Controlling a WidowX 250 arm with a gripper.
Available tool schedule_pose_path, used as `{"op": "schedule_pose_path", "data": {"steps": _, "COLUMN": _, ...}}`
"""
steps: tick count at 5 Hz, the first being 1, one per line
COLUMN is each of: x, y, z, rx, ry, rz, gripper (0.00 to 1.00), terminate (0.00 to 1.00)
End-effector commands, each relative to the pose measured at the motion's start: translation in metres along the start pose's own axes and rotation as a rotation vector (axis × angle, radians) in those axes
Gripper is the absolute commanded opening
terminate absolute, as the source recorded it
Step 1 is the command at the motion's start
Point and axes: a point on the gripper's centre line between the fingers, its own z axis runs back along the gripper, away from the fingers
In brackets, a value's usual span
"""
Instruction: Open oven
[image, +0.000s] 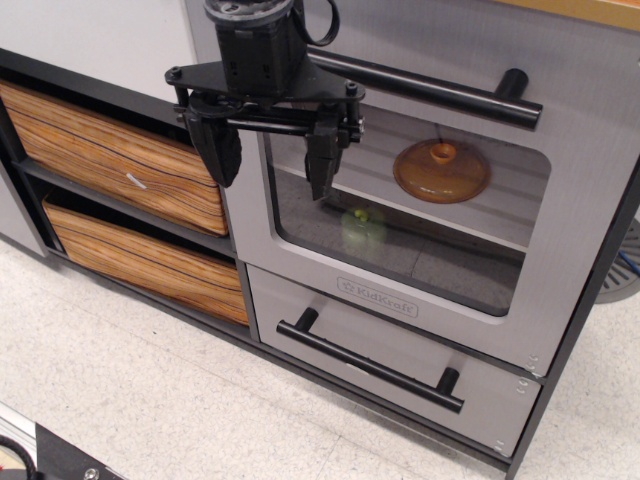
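The oven (420, 215) fills the right half of the toy kitchen unit, its grey door shut and flush, with the black bar handle (425, 88) running along the door's top edge under the wooden worktop (590, 10) at the upper right corner. The gripper (270, 160) hangs in front of the door's upper left corner, just below the handle's left end, its 2 fingers (322, 160) spread apart and holding nothing. Through the window show an orange lid (441, 170) and a green item (362, 226). A grey drawer (385, 365) sits below; 2 wood-grain drawers (120, 155) lie left.
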Motion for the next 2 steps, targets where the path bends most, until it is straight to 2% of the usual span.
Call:
{"op": "schedule_pose_path", "data": {"steps": 1, "x": 0.000, "y": 0.000, "z": 0.000, "rx": 0.000, "ry": 0.000, "rz": 0.000, "gripper": 1.00, "terminate": 0.00}}
{"op": "schedule_pose_path", "data": {"steps": 2, "x": 0.022, "y": 0.024, "z": 0.012, "rx": 0.019, "ry": -0.090, "rz": 0.247, "gripper": 1.00, "terminate": 0.00}}
